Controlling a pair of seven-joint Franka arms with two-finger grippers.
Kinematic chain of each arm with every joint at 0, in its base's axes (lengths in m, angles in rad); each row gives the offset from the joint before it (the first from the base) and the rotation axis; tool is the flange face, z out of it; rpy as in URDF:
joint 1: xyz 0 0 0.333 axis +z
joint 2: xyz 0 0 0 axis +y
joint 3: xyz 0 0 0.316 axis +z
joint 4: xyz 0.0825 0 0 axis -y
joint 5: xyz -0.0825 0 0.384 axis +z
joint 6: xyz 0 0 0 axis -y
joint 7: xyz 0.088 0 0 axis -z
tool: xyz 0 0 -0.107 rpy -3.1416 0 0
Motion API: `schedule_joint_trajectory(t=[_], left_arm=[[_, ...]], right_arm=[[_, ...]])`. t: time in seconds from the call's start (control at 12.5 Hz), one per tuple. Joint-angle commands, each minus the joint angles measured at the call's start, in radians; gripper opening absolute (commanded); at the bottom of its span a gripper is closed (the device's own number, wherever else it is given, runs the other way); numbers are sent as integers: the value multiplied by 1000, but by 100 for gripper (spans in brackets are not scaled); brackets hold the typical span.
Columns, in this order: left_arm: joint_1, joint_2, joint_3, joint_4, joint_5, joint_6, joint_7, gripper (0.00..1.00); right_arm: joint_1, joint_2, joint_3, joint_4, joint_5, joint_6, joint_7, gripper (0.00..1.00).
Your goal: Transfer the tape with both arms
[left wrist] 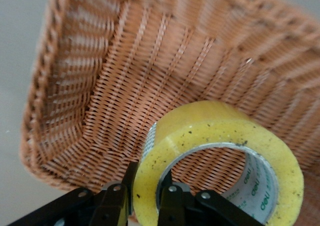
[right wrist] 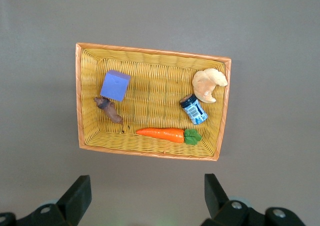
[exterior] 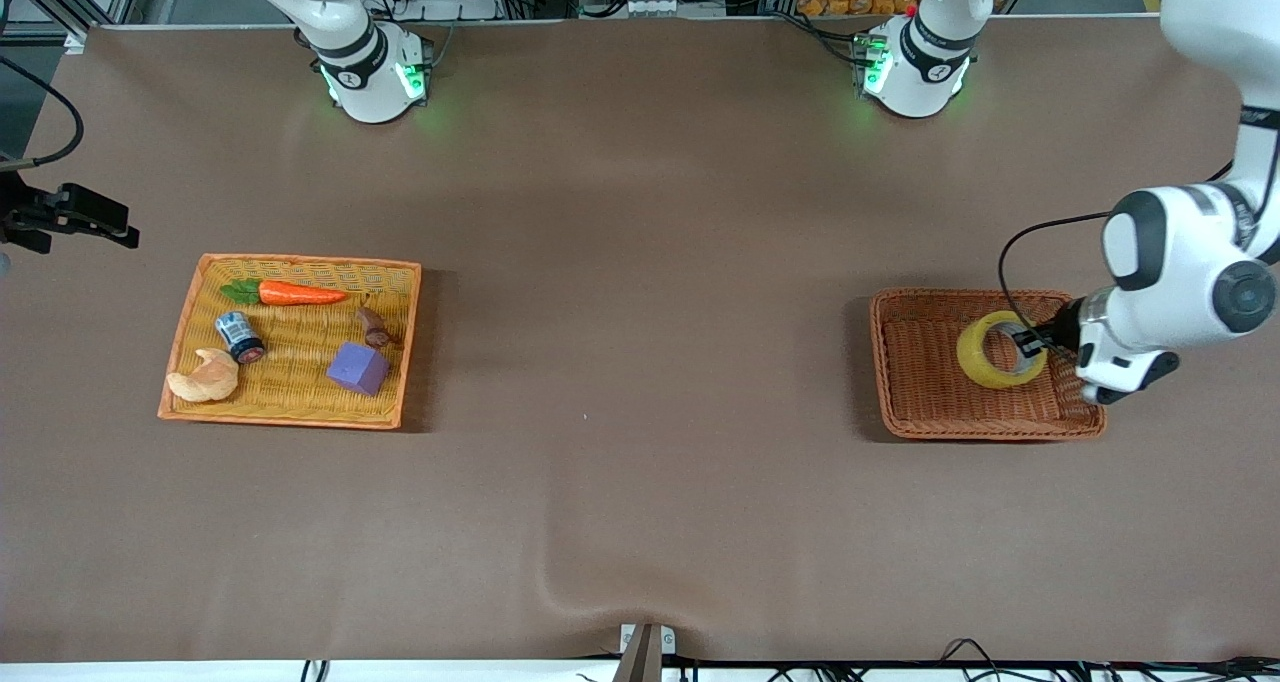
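Note:
The yellowish tape roll (exterior: 972, 356) sits tilted in the brown wicker basket (exterior: 890, 362) at the left arm's end of the table. My left gripper (exterior: 1030, 344) is shut on the roll's wall, one finger inside the ring and one outside. In the left wrist view the tape (left wrist: 220, 131) is clamped between the fingers of the left gripper (left wrist: 148, 181), with the basket's wall (left wrist: 65, 110) above it. My right gripper (right wrist: 147, 186) is open and empty, high over the table beside the yellow basket (right wrist: 150, 50); it shows at the left edge of the front view.
The yellow basket (exterior: 300, 260) at the right arm's end holds a carrot (exterior: 300, 293), a blue-labelled can (exterior: 240, 336), a croissant (exterior: 205, 379), a purple cube (exterior: 358, 368) and a small brown piece (exterior: 374, 328). My right gripper (exterior: 70, 214) juts in at that table end.

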Motion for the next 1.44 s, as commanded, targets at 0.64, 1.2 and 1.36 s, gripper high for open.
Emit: schedule_joint_trajectory(t=[0.64, 1.2, 1.36], left_arm=[[-11, -114, -51, 4, 66, 18, -14, 100], [-5, -292, -170, 207, 11, -255, 2, 100], [-7, -361, -171, 233, -37, -337, 62, 100]], right_arm=[[7, -3, 3, -2, -9, 0, 11, 100], [1, -2, 4, -2, -6, 8, 5, 100], [-2, 4, 3, -2, -5, 9, -1, 100]])
